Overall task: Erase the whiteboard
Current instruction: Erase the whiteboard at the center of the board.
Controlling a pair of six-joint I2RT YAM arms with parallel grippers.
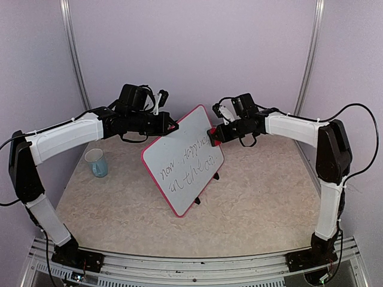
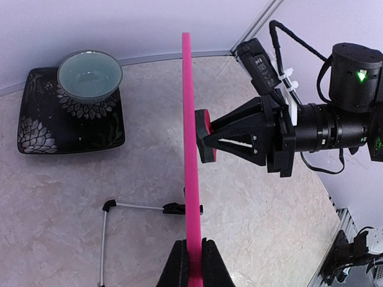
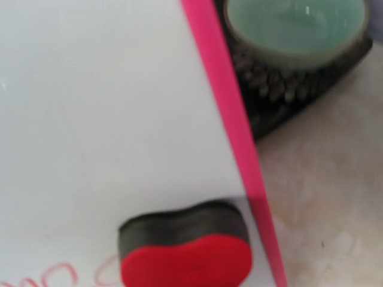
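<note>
The whiteboard (image 1: 170,152), white with a pink-red frame and dark handwriting on its lower half, stands tilted on the table's middle. My left gripper (image 1: 173,127) is shut on its top frame edge; the left wrist view shows my fingers (image 2: 179,269) clamped on the pink frame (image 2: 190,119), seen edge-on. My right gripper (image 1: 213,136) is shut on a red eraser (image 1: 214,139) with a black felt face. The eraser (image 3: 185,251) rests against the board's face (image 3: 90,89), close to the right frame edge (image 3: 227,107) and above the writing. It also shows in the left wrist view (image 2: 202,136).
A pale blue mug (image 1: 97,162) stands left of the board. Behind the board a green bowl (image 2: 90,75) sits on a dark patterned plate (image 2: 36,119). The board's wire stand (image 2: 105,239) rests on the table. Purple walls enclose the back and sides.
</note>
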